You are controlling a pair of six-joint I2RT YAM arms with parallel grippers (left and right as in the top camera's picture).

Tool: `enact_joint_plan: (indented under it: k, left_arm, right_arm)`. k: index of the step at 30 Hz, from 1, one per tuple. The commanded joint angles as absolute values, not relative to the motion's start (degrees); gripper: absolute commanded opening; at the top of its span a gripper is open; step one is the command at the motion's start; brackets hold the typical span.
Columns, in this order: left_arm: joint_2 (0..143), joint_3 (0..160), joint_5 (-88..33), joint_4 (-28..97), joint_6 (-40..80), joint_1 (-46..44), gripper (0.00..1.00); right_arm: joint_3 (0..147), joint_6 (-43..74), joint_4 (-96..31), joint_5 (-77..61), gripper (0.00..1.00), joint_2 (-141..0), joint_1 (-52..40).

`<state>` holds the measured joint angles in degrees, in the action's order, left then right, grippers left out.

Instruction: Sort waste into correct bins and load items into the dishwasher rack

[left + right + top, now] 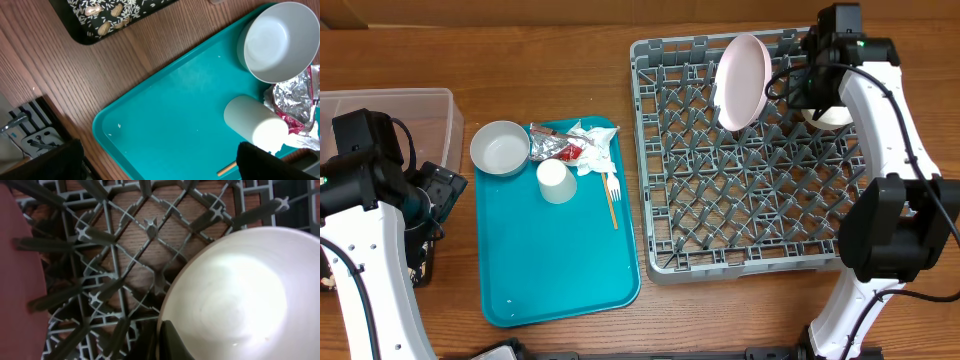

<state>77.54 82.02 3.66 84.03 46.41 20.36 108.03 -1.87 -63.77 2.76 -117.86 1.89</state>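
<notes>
**Seating a bowl at the rack's far right corner**

My right end effector (169,341) is closed, with one finger lying at the rim of the bowl (230,295) in the far right corner of the rack (720,240). From this angle I cannot tell whether the rim is actually pinched. I judge the bowl should lean on edge between the pegs, apart from the plate (742,80) standing at the rack's far edge, and I should pull away only once the pegs carry it. My left end effector (160,165) hangs wide open and empty over the teal tray (550,280). That tray holds the second bowl (500,148) at its far left corner, plus a cup (556,182), a foil wrapper (552,145), a napkin (595,150) and a fork (611,195). The black tray (76,33) holds food scraps (107,15), and the clear tub (420,105) sits at the counter's far left.
</notes>
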Motion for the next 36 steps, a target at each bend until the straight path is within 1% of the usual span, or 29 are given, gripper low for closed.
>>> enact_joint_plan:
  k: [1, 5, 8, 11, 18, 22, 27, 36]
  left_arm:
    - [77.89, 82.65, 3.51, 83.96, 46.94, 20.60, 1.00]
    - [77.89, 82.65, 3.51, 83.94, 46.94, 20.60, 1.00]
    - [77.89, 82.65, 3.51, 83.96, 46.94, 20.60, 1.00]
    - [77.89, 82.65, 3.51, 83.96, 46.94, 20.60, 1.00]
    - [77.89, 82.65, 3.51, 83.96, 46.94, 20.60, 1.00]
    - [77.89, 82.65, 3.51, 83.96, 46.94, 20.60, 1.00]
    - [77.89, 82.65, 3.51, 83.94, 46.94, 20.60, 1.00]
    - [77.89, 82.65, 3.51, 83.96, 46.94, 20.60, 1.00]
  right_arm:
    - [112.05, 0.05, -65.73, -6.28, 0.04, -116.77, 2.44]
    - [115.31, 0.05, -67.40, -23.59, 0.04, -114.50, 5.45]
    - [115.37, 0.01, -67.81, -39.86, 0.04, -113.67, 9.76]
    - [115.35, 0.01, -69.89, -48.95, 0.04, -114.48, 13.76]
    - [112.44, -3.70, -73.84, -62.85, 0.04, -115.00, 19.57]
    - [109.32, -3.68, -72.60, -67.66, 0.04, -115.11, 20.34]
    - [102.43, -3.01, -68.07, -71.72, 0.04, -115.15, 20.32]
    - [99.02, -2.94, -66.04, -70.43, 0.04, -115.20, 20.25]
